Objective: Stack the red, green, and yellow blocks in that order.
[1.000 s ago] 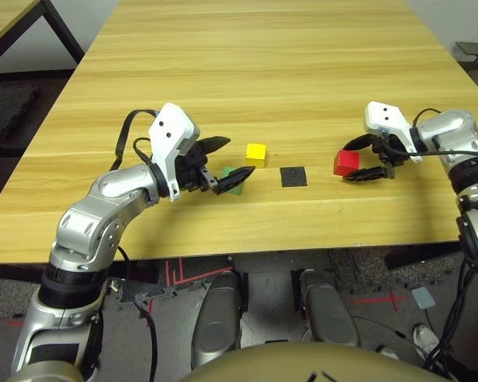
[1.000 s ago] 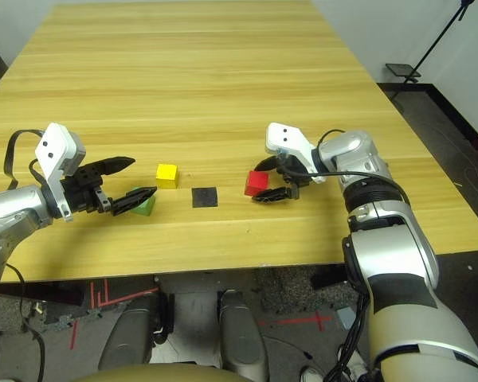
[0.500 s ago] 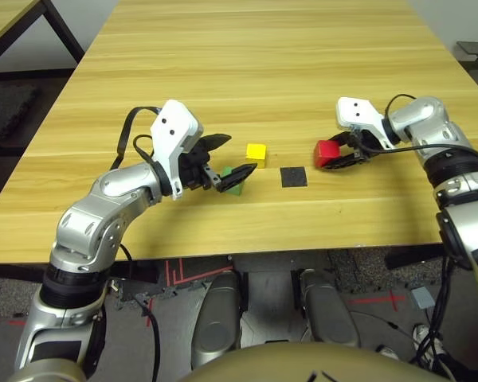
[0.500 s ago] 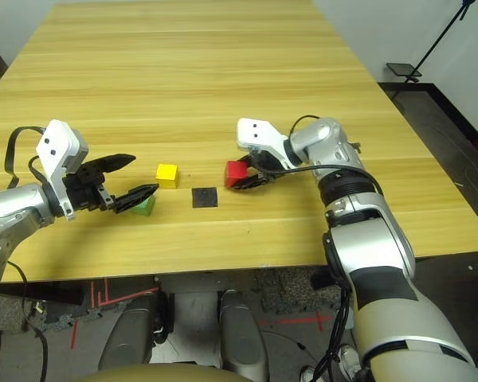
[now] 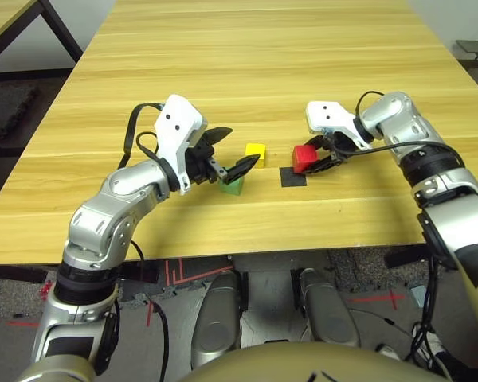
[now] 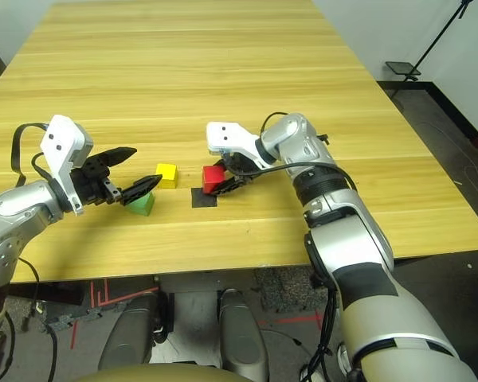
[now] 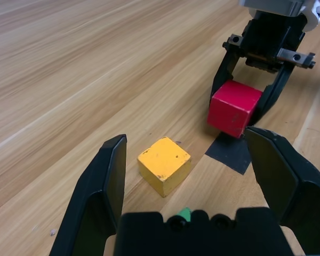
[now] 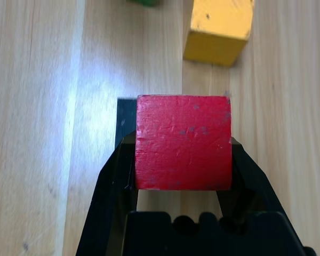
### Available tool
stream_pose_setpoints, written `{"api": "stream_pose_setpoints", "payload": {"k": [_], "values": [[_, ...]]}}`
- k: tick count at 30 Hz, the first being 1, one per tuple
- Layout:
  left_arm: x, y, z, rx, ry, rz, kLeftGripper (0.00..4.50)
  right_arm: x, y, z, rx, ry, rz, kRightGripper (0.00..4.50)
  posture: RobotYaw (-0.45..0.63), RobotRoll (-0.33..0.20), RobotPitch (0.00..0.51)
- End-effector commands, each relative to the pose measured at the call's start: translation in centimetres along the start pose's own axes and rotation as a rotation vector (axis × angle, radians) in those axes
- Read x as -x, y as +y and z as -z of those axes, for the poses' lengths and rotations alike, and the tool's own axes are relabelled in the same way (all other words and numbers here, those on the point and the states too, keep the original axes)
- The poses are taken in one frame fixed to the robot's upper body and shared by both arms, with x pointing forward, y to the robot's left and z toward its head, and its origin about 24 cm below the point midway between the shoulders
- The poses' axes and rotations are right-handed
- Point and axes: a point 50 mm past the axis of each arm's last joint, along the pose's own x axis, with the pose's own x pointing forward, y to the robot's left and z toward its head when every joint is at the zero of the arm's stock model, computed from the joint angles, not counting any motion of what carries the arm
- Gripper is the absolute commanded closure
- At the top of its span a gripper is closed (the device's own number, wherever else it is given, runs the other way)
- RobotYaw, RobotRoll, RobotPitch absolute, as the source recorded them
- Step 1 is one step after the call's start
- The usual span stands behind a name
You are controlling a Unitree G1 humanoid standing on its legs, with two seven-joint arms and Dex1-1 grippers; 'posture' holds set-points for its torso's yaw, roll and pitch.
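Right tool [image 5: 317, 159]: we hold the red block [image 5: 304, 157] above the black patch [image 5: 291, 177]'s far edge; left tool [image 5: 233, 156], wide open, over the green block [image 5: 233, 186].

This looks like a robotics lab or test room. A long, pale, wood-grain laminate tabletop [image 5: 263, 72] on a black metal frame stands on a dark speckled floor [image 5: 8, 103] marked with strips of red tape [image 5: 191, 270]. A second similar wooden table [image 5: 4, 20] stands alongside, and a black tripod stand [image 6: 430, 48] rises by a plain white wall [image 6: 430, 32].
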Motion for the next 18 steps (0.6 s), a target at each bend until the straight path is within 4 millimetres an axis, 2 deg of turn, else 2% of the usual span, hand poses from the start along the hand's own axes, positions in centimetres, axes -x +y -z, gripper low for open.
{"api": "stream_pose_setpoints", "payload": {"k": [1,18], "values": [[0.2,-0.2,0.3,0.002,0.015,-0.02,0.0,-0.4,0.0,-0.3,-0.005,0.019,-0.023,2.46,0.6,-0.283,0.154],[0.3,-0.2,0.3,0.012,0.012,-0.052,0.0,-1.1,1.3,0.2,-0.028,0.058,-0.083,2.46,0.61,-0.284,0.17]]}}
